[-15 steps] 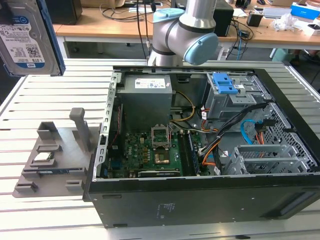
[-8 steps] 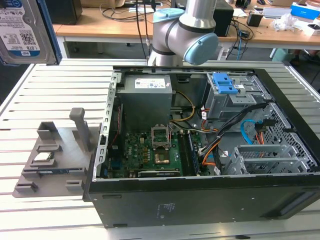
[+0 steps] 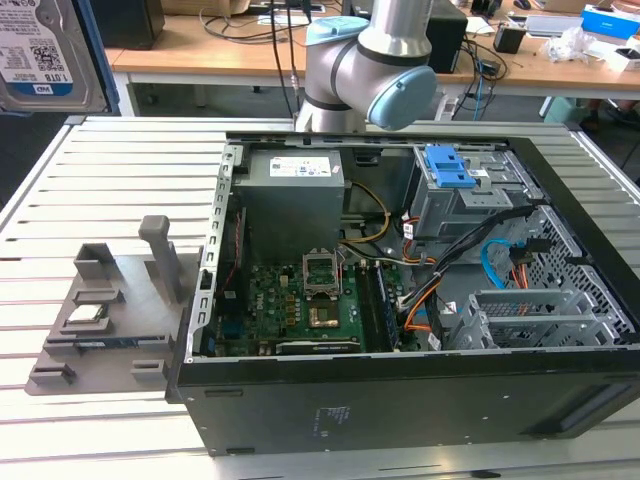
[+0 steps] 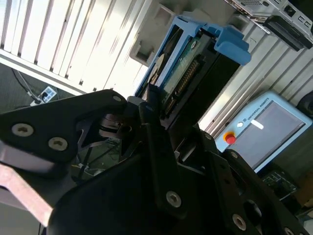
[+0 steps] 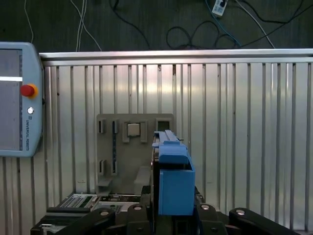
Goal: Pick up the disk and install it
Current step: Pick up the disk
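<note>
The disk (image 3: 40,50), a silver hard drive with a white-and-blue label and a blue carrier edge, hangs high at the exterior view's upper left, well above the slatted table. In both wrist views it stands edge-on between the black fingers: the disk (image 4: 188,68) shows its connector edge and blue bracket, and the disk (image 5: 172,183) shows its blue carrier end. My gripper (image 4: 161,115) is shut on it, and in the first wrist view the gripper (image 5: 171,218) clamps its lower part.
An open computer case (image 3: 400,395) lies on the table, with a drive cage and blue latch (image 3: 450,170) at its far right. A grey fixture (image 3: 110,310) holding a small square chip (image 3: 85,315) sits at its left. A teach pendant (image 5: 14,98) lies on the slats.
</note>
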{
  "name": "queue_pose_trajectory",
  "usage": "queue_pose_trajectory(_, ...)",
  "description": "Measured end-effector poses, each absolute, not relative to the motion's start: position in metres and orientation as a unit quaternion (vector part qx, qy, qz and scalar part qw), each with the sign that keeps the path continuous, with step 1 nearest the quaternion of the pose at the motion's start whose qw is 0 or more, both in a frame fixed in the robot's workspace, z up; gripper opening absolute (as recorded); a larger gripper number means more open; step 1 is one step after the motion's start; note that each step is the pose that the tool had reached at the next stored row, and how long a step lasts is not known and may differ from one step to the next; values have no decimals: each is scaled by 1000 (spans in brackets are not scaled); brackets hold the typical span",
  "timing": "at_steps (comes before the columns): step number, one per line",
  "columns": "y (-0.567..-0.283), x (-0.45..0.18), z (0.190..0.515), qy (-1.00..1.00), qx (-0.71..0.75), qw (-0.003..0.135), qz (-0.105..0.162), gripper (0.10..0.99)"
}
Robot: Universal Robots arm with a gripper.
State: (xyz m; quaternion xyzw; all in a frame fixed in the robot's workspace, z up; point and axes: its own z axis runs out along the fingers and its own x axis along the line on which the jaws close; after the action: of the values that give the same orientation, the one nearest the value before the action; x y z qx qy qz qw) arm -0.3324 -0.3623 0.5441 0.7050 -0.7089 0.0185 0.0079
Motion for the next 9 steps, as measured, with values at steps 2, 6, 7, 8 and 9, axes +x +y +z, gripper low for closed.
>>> queue_pose_trajectory(2, -362, -332, 544, -709, 705, -1, 10, 361)
queue_pose_trajectory(6, -362, -332, 544, -709, 705, -7, 3, 361)
queue_pose_trajectory(7, -362, -332, 544, -709, 705, -7, 3, 361)
queue_pose_trajectory(8, -362, -332, 544, -709, 705, -7, 3, 361)
queue_pose_trajectory(9, -363, -332, 544, -709, 705, -7, 4, 361)
